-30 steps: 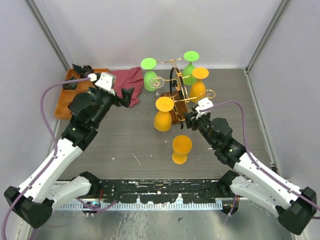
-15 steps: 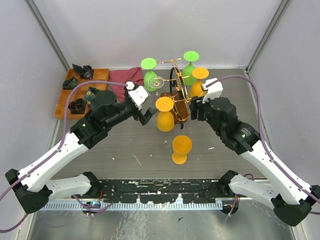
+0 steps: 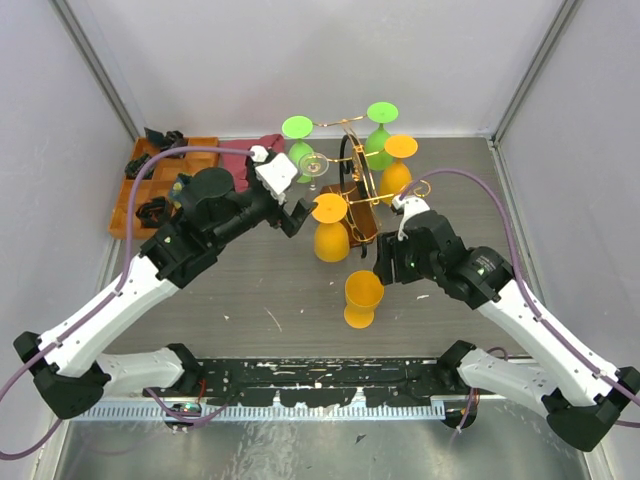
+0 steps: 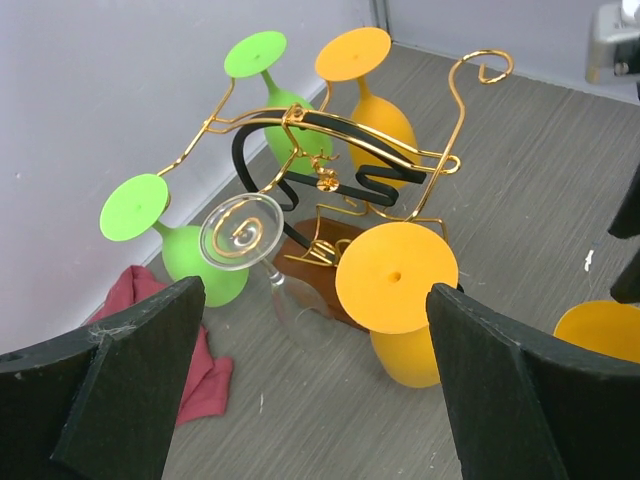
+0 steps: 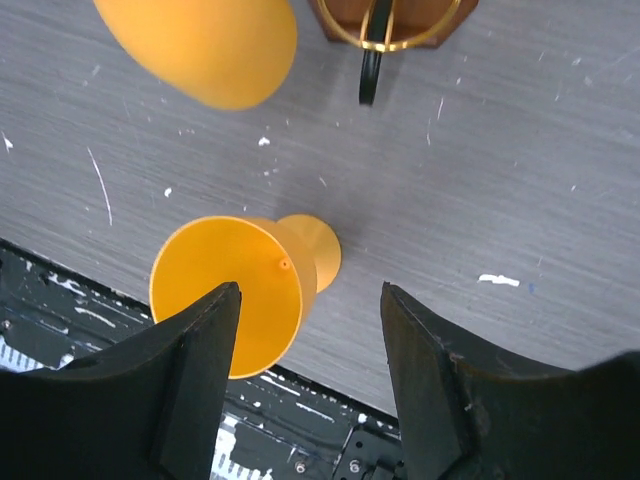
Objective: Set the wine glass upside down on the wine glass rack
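Observation:
An orange wine glass [image 3: 363, 298] stands upright on the table, apart from the rack; it also shows in the right wrist view [image 5: 232, 292] and at the edge of the left wrist view [image 4: 600, 335]. The gold wire wine glass rack [image 3: 352, 178] [image 4: 330, 160] on its brown base [image 5: 392, 18] holds two green, two orange and one clear glass upside down. My right gripper [image 3: 386, 262] [image 5: 310, 385] is open and empty, just above and beside the standing glass. My left gripper [image 3: 287, 214] [image 4: 320, 400] is open and empty, left of the rack, facing it.
An orange-brown compartmented tray [image 3: 134, 205] sits at the back left. A red cloth [image 3: 248, 156] [image 4: 135, 305] lies behind my left gripper. Grey walls close in the back and both sides. A black rail [image 3: 320, 375] runs along the near edge.
My right gripper has moved from beside the rack toward the near edge, down over the standing orange glass. My left gripper has edged closer to the rack. No glass has moved.

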Robot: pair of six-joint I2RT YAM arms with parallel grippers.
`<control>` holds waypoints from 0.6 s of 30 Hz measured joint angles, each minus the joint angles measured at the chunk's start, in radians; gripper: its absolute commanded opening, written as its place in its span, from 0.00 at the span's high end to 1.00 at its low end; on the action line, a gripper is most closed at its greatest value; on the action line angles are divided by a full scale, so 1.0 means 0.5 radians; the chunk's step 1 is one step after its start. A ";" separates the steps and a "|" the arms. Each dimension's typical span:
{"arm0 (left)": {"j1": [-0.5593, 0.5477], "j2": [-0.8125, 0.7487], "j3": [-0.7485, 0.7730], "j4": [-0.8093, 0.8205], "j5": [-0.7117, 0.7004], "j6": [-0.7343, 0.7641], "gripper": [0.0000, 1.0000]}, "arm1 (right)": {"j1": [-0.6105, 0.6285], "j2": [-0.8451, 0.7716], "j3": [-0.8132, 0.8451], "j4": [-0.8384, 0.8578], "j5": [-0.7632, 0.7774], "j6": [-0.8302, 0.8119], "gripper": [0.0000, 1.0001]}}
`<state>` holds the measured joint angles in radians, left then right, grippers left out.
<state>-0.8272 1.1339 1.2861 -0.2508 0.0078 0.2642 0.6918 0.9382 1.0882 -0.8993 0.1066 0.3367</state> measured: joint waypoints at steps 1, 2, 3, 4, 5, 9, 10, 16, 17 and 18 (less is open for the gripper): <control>0.000 0.010 0.000 0.000 -0.007 -0.002 0.01 | 0.000 -0.016 -0.037 -0.010 -0.013 0.018 0.37; 0.000 0.018 0.000 0.000 -0.016 -0.007 0.01 | 0.000 -0.026 -0.073 -0.016 -0.028 0.032 0.37; 0.000 0.028 0.001 0.000 -0.031 -0.009 0.01 | 0.000 -0.031 -0.107 -0.022 -0.042 0.047 0.37; -0.001 0.039 0.004 0.000 -0.052 -0.014 0.01 | 0.000 -0.031 -0.140 -0.026 -0.053 0.060 0.37; -0.001 0.050 0.012 -0.004 -0.077 -0.017 0.01 | 0.000 -0.030 -0.173 -0.024 -0.062 0.069 0.37; 0.000 0.113 0.096 -0.030 -0.189 -0.026 0.00 | 0.000 -0.010 -0.254 -0.010 -0.081 0.084 0.40; 0.000 0.121 0.108 -0.033 -0.206 -0.028 0.00 | 0.000 0.002 -0.263 0.006 -0.083 0.087 0.42; 0.000 0.139 0.129 -0.043 -0.256 -0.029 0.00 | 0.000 0.100 -0.315 0.109 -0.104 0.085 0.64; 0.000 0.143 0.129 -0.047 -0.261 -0.029 0.00 | 0.000 0.121 -0.315 0.122 -0.107 0.082 0.68; 0.000 0.150 0.130 -0.050 -0.264 -0.029 0.00 | 0.000 0.137 -0.315 0.131 -0.108 0.080 0.72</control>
<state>-0.8272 1.2087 1.3510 -0.2760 -0.1242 0.2497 0.6918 1.0065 0.9306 -0.8337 0.0528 0.3767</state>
